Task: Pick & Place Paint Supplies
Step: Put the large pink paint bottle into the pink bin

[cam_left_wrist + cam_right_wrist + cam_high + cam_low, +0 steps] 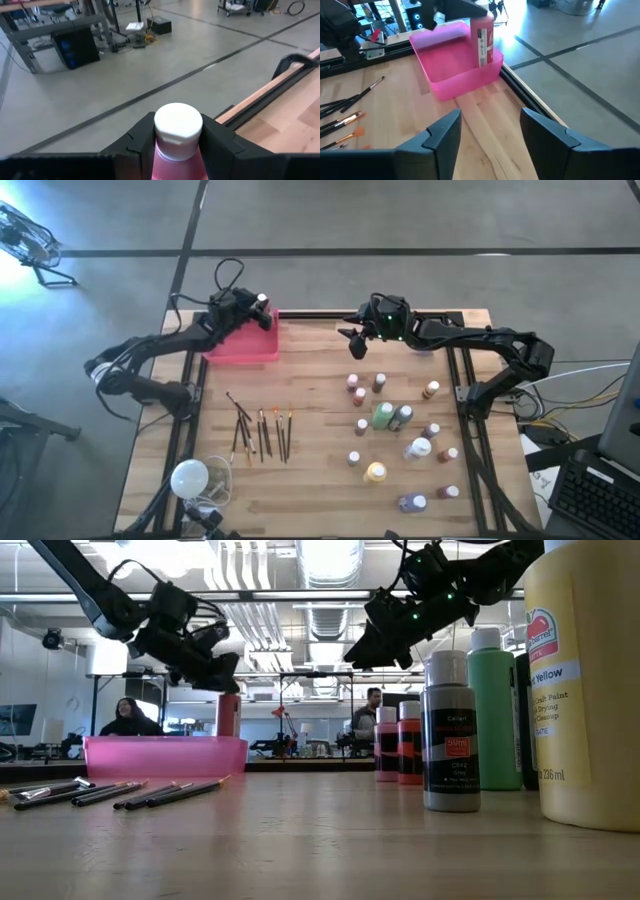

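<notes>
My left gripper is over the far right corner of the pink tray and is shut on a pink paint bottle with a white cap. My right gripper hangs open and empty above the bare wood at the table's far middle, right of the tray. Several white-capped paint bottles stand upright on the right half of the table. Several thin brushes lie flat left of centre. My left gripper pinches the pink bottle at its neck, just under the white cap, between its two fingers. The fingers come nearly level from the table's left side. The bottle hangs upright with its lower part inside the tray; whether it touches the tray's floor I cannot tell.
A white round bulb with a cord lies at the near left corner. In the low view a large yellow bottle stands close by, beside a green bottle and a grey one. People sit in the room beyond the table.
</notes>
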Robot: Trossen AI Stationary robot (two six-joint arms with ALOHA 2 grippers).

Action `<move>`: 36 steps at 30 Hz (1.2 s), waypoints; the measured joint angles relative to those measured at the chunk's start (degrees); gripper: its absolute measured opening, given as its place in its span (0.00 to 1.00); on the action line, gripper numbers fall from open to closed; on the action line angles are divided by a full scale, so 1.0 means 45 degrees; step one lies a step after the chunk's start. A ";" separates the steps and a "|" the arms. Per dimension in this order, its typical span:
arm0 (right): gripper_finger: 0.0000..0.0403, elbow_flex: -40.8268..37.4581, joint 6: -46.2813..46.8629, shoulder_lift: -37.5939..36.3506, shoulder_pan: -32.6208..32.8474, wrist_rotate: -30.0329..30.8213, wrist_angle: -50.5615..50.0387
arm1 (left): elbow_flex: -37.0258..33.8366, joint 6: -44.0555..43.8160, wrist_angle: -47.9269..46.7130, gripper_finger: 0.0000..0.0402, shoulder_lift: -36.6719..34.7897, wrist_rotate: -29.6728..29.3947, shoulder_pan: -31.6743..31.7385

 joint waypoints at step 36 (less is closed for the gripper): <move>0.31 -0.0010 -0.0005 0.0005 0.0000 0.0000 -0.0591 | 0.0058 -0.0524 0.1609 0.44 0.2008 -0.0010 0.0053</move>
